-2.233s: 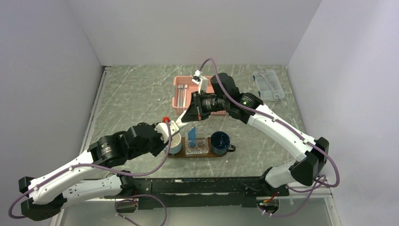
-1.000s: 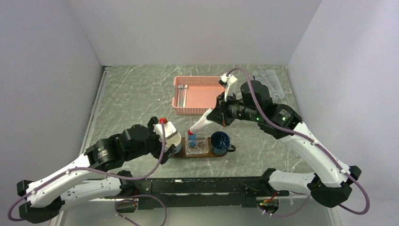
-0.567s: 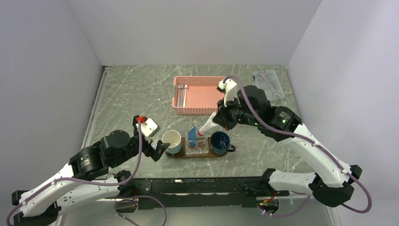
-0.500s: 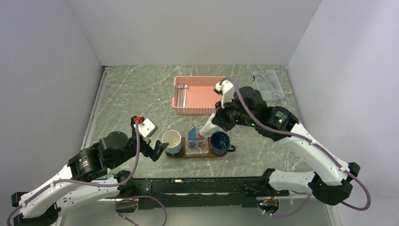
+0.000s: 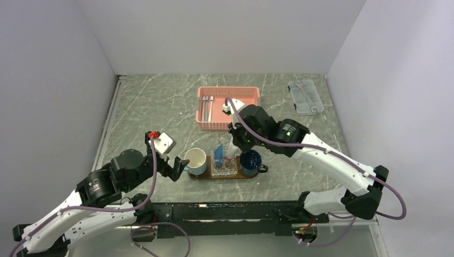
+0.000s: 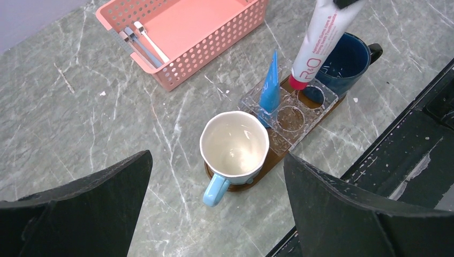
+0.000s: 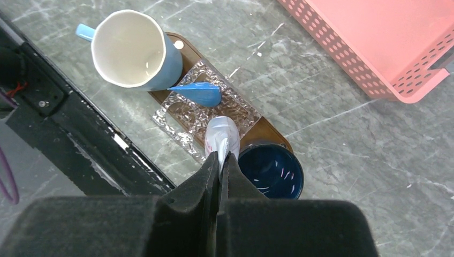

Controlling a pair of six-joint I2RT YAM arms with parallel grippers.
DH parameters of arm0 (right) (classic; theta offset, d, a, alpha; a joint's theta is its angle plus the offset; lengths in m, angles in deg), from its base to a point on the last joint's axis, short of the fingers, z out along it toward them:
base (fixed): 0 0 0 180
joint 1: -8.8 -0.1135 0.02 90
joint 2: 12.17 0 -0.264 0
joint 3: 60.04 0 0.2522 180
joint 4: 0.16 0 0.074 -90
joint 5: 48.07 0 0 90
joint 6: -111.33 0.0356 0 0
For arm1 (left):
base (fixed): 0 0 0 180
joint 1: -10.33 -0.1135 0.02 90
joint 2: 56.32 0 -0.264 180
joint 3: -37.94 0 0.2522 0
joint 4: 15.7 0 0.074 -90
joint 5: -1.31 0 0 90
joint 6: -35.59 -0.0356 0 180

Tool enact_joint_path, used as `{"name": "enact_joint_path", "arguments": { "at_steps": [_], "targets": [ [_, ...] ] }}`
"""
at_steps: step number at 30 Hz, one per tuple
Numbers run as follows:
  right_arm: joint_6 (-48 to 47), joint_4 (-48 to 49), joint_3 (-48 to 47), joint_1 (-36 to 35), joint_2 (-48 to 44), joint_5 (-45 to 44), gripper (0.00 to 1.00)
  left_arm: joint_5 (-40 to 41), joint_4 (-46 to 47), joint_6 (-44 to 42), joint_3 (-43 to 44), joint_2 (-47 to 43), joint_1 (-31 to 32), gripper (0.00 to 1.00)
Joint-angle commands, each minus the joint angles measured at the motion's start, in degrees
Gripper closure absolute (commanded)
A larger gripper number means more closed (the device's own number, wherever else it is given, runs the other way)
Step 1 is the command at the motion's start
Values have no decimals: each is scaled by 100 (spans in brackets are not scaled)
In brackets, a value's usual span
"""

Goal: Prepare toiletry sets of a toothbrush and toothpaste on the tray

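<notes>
The pink basket (image 6: 209, 21), in which toothbrushes (image 6: 140, 42) are seen lying, is set well behind the tray (image 7: 263, 130). On the tray a pale mug (image 6: 234, 144), a dark blue mug (image 6: 345, 59) and, between them, a clear holder (image 6: 292, 115) are carried. The blue toothpaste (image 6: 270, 88) is stood upright in the holder, in the slot nearest the pale mug. A white tube (image 6: 320, 37) is pinched by its flat tail between the pressed-together fingers of the right gripper (image 7: 220, 160). It is tilted, with its red cap (image 6: 297, 82) down and close over an open hole (image 6: 313, 94) beside the dark mug; whether contact is made cannot be told. The step in hand is judged to be seating this tube. It would best be brought upright first, centred over the hole, then lowered slowly and released only once bottomed, since a soft tube held by its tail may swing against the blue toothpaste or the mug rim. The left gripper (image 5: 180, 166) is held spread wide and empty beside the pale mug.
</notes>
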Motion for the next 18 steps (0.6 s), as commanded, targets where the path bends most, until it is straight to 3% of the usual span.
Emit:
{"name": "enact_joint_path", "arguments": {
  "at_steps": [1, 18],
  "targets": [
    [-21, 256, -273, -124, 137, -455, 100, -153, 171, 63, -14, 27, -143, 2],
    [44, 500, -363, -242, 360, -699, 100, -449, 253, 14, -114, -66, -425, 2]
  ]
}}
